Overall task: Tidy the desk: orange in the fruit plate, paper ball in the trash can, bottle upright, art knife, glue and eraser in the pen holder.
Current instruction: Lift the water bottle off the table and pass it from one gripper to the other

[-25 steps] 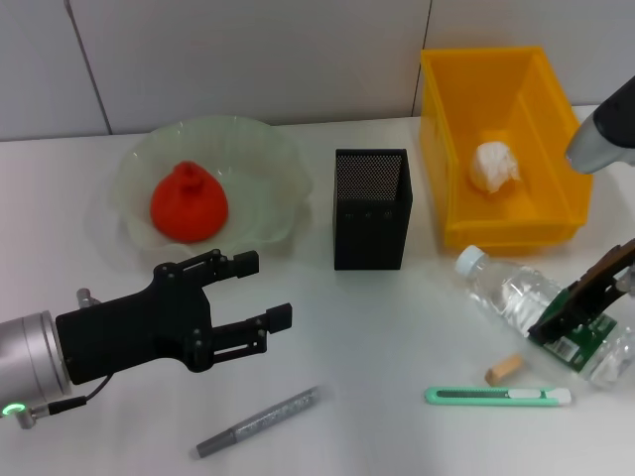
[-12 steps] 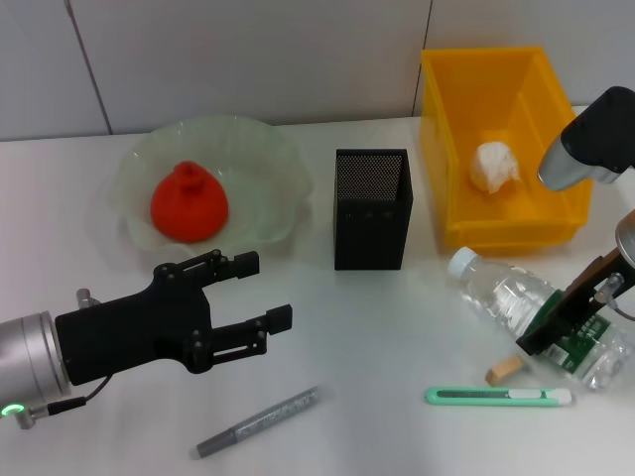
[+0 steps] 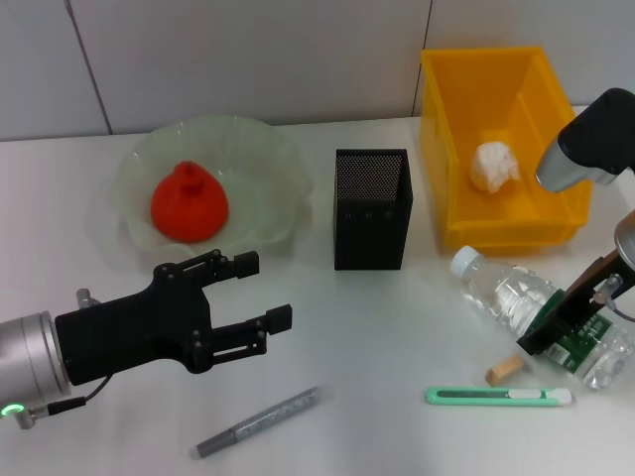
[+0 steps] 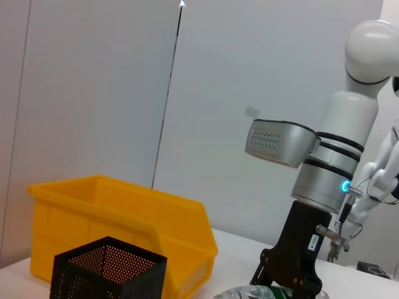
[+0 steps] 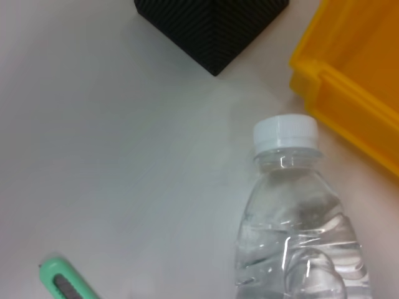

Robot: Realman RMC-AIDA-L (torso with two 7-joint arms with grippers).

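The clear bottle [image 3: 511, 296] lies on its side at the right front, white cap toward the pen holder; it also fills the right wrist view [image 5: 299, 237]. My right gripper [image 3: 580, 319] straddles its labelled body and looks shut on it. The orange [image 3: 189, 203] sits in the green glass fruit plate [image 3: 273, 164]. A paper ball [image 3: 494, 165] lies in the yellow trash can [image 3: 437, 129]. The green art knife [image 3: 499, 396] and tan eraser [image 3: 504, 370] lie in front of the bottle. A grey glue stick [image 3: 258, 421] lies at the front. My left gripper [image 3: 265, 290] hovers open above the table's left front.
The black mesh pen holder [image 3: 371, 209] stands mid-table between the plate and the trash can, close to the bottle's cap. A grey panelled wall runs behind the table. In the left wrist view the right arm [image 4: 330, 168] rises beyond the pen holder [image 4: 106, 271].
My right gripper has come down and leftward onto the bottle, and the bottle has shifted slightly to the left. The left arm has stayed still.
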